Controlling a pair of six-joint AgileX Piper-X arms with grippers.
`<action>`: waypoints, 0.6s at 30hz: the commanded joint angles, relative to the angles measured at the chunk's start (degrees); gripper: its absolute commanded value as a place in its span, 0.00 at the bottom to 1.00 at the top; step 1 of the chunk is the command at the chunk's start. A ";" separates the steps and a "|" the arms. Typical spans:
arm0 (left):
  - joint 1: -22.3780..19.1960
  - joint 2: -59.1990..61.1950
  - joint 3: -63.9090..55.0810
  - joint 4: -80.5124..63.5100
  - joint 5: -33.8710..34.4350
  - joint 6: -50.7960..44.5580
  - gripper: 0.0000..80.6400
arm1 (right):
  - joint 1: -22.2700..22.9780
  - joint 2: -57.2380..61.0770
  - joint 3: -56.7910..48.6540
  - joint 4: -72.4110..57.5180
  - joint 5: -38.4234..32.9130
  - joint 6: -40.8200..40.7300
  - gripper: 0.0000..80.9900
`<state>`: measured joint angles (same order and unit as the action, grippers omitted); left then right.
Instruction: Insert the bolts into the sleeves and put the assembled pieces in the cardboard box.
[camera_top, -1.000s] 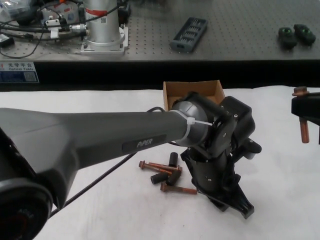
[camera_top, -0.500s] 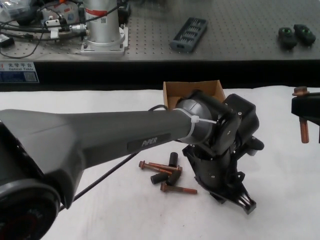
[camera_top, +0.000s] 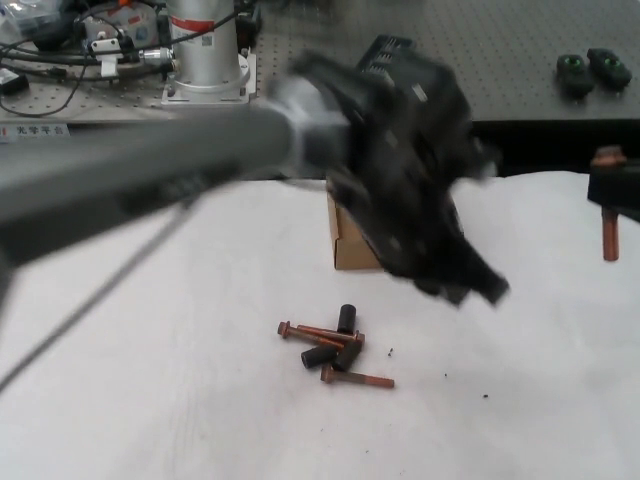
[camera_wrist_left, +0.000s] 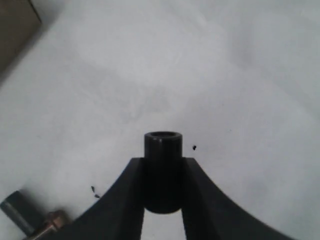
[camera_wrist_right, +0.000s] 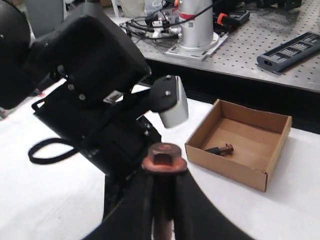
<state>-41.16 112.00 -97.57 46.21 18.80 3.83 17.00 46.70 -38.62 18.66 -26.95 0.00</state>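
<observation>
gripping sleeve (camera_wrist_left: 163, 167) in closed left jaws, bolt (camera_wrist_right: 163, 160) in closed right jaws; risks jamming at bore through misalignment.

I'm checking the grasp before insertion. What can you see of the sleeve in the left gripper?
The sleeve is a short black cylinder with a dull sheen, so it may be metal or hard plastic. Its free end has an open round bore. It is clamped between the two fingers of the left gripper and lies across them, with the bored end sticking out to the side. It hangs above the white cloth, and nothing else touches it.
</observation>
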 joint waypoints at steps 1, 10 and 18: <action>0.57 -3.33 -0.05 0.12 1.87 -0.69 0.02 | -2.29 0.17 -0.09 -3.34 -5.92 4.54 0.05; 0.94 -24.55 25.13 -15.89 6.08 -9.27 0.02 | -2.11 6.39 -0.09 -11.28 -12.66 12.36 0.05; 0.51 -36.43 50.50 -52.13 6.08 -28.62 0.02 | -1.75 12.51 0.04 -27.80 -17.17 28.11 0.05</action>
<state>-40.31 76.44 -48.91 0.00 24.58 -21.36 15.08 58.42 -38.62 -3.47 -42.23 23.90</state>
